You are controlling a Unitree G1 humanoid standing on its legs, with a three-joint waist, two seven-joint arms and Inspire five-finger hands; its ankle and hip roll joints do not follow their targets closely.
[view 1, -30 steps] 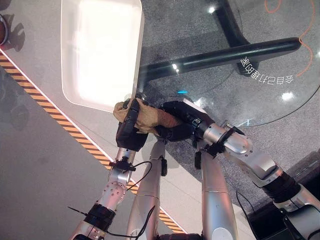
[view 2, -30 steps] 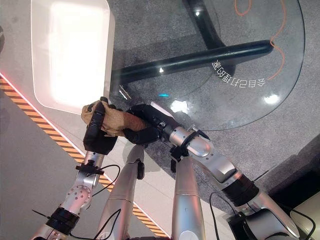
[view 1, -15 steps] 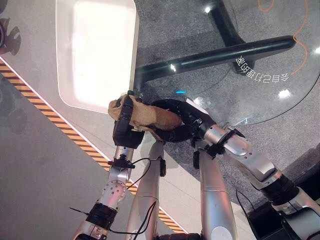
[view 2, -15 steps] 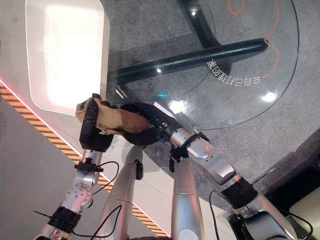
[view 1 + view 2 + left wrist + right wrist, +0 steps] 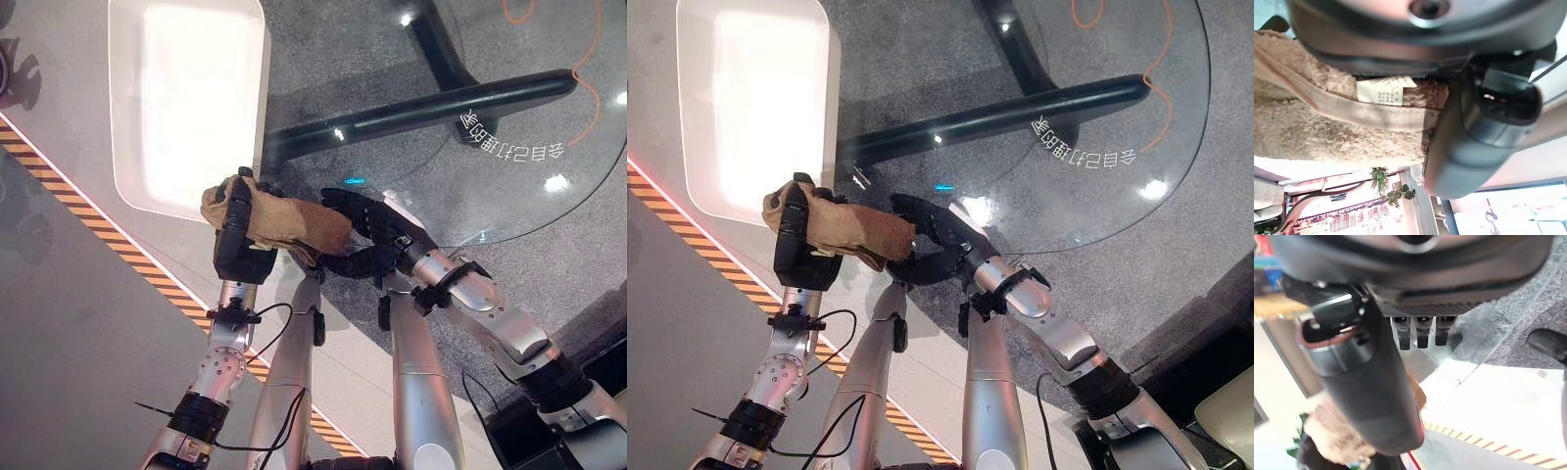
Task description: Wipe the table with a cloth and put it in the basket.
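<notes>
A tan fleecy cloth (image 5: 289, 220) hangs in the air by the near corner of the white basket (image 5: 265, 88), off the edge of the round glass table (image 5: 509, 186). My left hand (image 5: 235, 235) is shut on the cloth's left end; in the left wrist view the cloth (image 5: 1327, 122) is pressed under the thumb (image 5: 1474, 132). My right hand (image 5: 377, 230) sits just right of the cloth's free end, open, its fingers (image 5: 1420, 333) straight and holding nothing.
The table's black legs (image 5: 421, 113) show through the glass, over grey carpet. An orange-and-black striped tape line (image 5: 108, 230) runs across the floor at the left. An orange cord (image 5: 588, 69) lies at the far right.
My right hand has let go of the cloth, opened and drawn slightly right. The left hand has carried the cloth a little left, toward the basket's corner.
</notes>
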